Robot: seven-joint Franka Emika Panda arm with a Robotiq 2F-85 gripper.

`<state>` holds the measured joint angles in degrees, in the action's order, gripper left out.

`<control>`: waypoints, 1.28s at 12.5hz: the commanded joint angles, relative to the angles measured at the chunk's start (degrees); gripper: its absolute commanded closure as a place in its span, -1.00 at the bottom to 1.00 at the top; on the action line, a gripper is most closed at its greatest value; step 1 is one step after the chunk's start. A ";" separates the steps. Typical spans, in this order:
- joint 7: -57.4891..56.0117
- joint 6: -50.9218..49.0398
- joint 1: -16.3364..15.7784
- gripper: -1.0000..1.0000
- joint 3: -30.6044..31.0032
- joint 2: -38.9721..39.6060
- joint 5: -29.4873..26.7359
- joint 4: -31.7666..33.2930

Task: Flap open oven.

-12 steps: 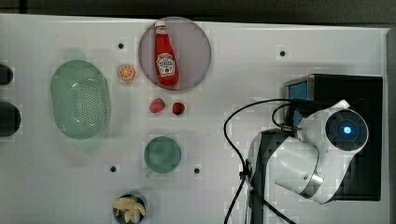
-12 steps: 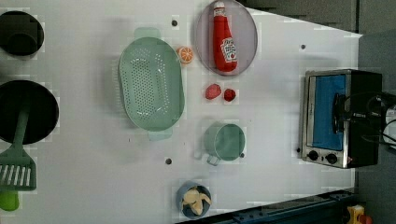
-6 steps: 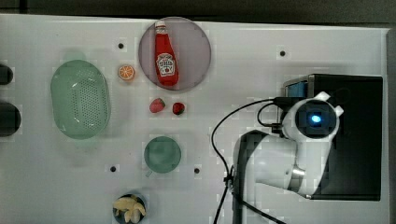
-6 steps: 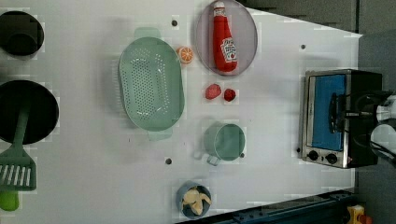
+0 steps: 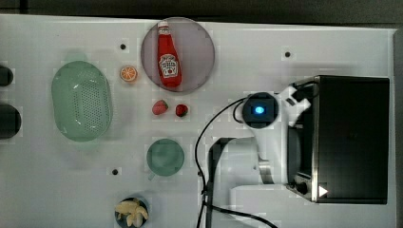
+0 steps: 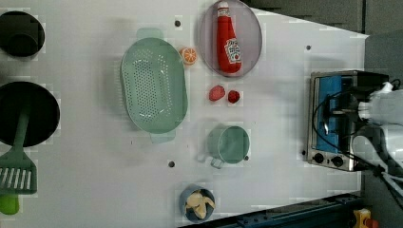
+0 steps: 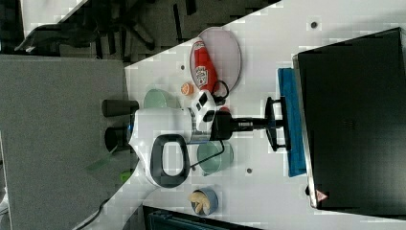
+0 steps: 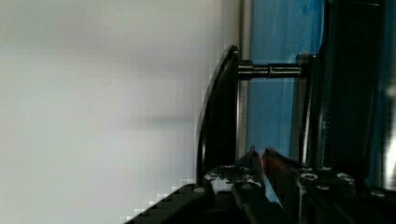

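White worktop carries the oven (image 5: 351, 137) at its edge on the top view's right, door seemingly still shut, while the gripper (image 7: 277, 123), fingers narrowed around the black handle (image 8: 217, 116), has the pull left.

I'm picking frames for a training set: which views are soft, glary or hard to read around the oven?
Top view: blocky patches, arm covers the oven front. Left view: door glass reads bright blue, cables cross it. Right view: clearest on the gripper at the handle. Wrist view: close parts soft, white surface washed out.
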<state>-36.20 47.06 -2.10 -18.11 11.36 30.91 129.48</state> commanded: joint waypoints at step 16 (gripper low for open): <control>35.57 -1.00 -14.80 0.65 2.34 20.97 18.21 -4.84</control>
<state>-4.77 44.90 -16.88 -15.43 33.18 49.71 125.33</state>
